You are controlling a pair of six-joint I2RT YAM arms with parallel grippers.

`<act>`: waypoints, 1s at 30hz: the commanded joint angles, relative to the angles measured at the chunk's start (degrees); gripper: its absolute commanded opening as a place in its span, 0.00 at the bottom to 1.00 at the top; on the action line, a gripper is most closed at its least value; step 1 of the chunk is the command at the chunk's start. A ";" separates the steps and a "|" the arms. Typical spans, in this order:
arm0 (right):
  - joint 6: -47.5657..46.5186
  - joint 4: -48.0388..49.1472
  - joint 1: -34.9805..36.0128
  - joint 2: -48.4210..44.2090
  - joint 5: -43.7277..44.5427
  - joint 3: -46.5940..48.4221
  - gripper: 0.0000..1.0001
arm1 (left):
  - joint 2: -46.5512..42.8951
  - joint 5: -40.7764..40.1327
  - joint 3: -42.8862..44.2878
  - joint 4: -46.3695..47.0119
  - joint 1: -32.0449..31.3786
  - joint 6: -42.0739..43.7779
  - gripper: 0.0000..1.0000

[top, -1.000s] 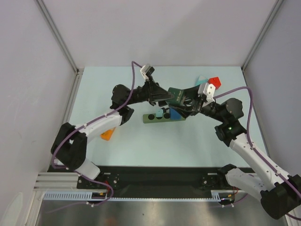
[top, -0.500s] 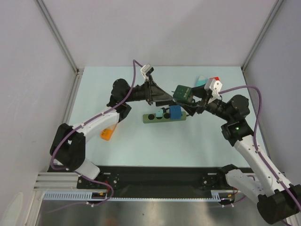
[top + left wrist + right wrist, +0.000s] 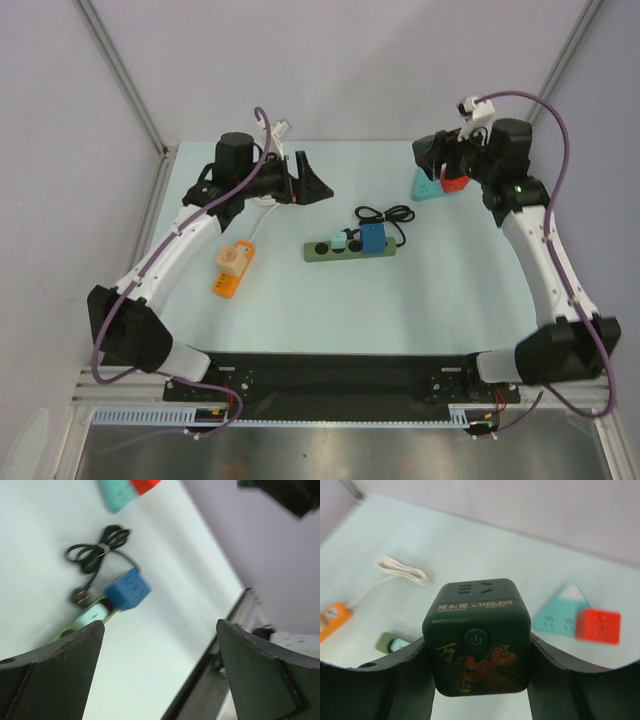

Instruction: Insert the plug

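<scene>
The plug is a dark green cube (image 3: 476, 636) with a power button and a gold and red design. My right gripper (image 3: 476, 647) is shut on its two sides and holds it in the air at the far right of the table (image 3: 440, 160). A green power strip (image 3: 328, 250) lies mid-table, with a blue cube (image 3: 373, 238) and a mint plug (image 3: 342, 240) standing in it. My left gripper (image 3: 316, 182) hangs open and empty well above and just behind the strip. In the left wrist view its fingers (image 3: 55, 670) frame bare table below the blue cube (image 3: 127, 590).
A coiled black cord (image 3: 385, 214) lies behind the strip. A teal triangle (image 3: 428, 186) and a red cube (image 3: 455, 182) sit at the far right, under my right gripper. An orange adapter (image 3: 230, 268) with a white cable (image 3: 402, 570) lies at the left.
Both grippers met over the strip at the green cube. The left one opened and let go. Both arms then drew apart, the right one carrying the cube.
</scene>
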 commanded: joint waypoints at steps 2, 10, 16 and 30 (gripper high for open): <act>-3.45 -14.45 -0.20 13.22 13.85 11.35 0.00 | -4.94 -8.19 -2.97 -11.07 -0.28 14.35 1.00; -6.44 -17.61 -2.57 34.05 14.74 28.84 0.00 | -10.83 -6.61 -16.59 -5.18 -0.81 14.44 1.00; -8.55 -26.39 -3.63 46.89 15.26 40.71 0.00 | -10.75 -3.63 -19.68 -3.33 -0.90 14.44 1.00; -10.22 -11.82 -3.19 46.99 9.72 26.49 0.00 | -10.57 -1.60 -20.12 -2.19 -0.72 13.74 1.00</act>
